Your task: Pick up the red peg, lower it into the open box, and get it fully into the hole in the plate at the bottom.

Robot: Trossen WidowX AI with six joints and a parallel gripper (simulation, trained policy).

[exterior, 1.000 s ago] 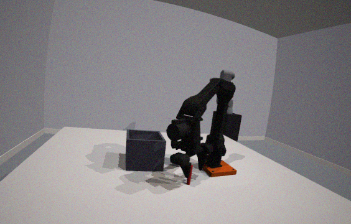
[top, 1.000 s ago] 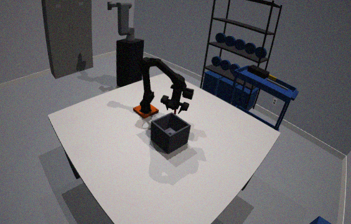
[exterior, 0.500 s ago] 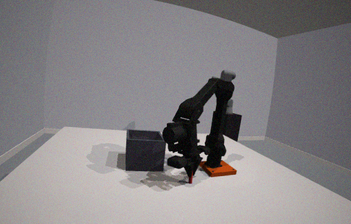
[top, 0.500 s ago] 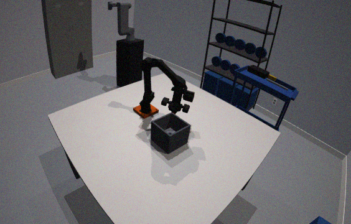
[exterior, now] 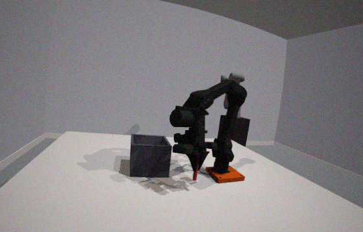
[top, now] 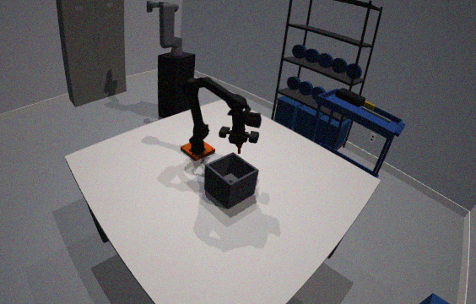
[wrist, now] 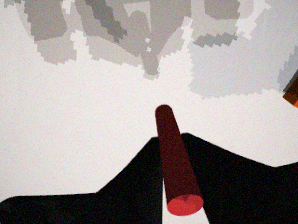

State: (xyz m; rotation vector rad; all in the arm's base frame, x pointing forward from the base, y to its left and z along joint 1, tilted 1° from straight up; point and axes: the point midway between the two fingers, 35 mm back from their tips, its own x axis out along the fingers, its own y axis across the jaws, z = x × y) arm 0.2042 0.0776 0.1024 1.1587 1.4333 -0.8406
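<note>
The red peg [top: 239,149] [exterior: 195,176] [wrist: 175,155] is held roughly upright, tilted slightly in the exterior view. My gripper [top: 239,143] [exterior: 196,169] [wrist: 170,141] is shut on it, with the peg's lower end sticking out below the fingertips. In the exterior view that end looks a little above the table. The open dark grey box [top: 218,189] [exterior: 150,162] stands beside the gripper; the peg is outside it. In the top view part of the plate [top: 226,176] with a dark hole shows at the box's bottom.
The orange base plate [top: 187,149] [exterior: 233,177] of the arm stands on the white table [top: 305,186] [exterior: 104,206], close to the gripper; its corner shows at the right of the wrist view. The box walls rise beside the gripper. A shelf rack and a blue cart stand beyond the table.
</note>
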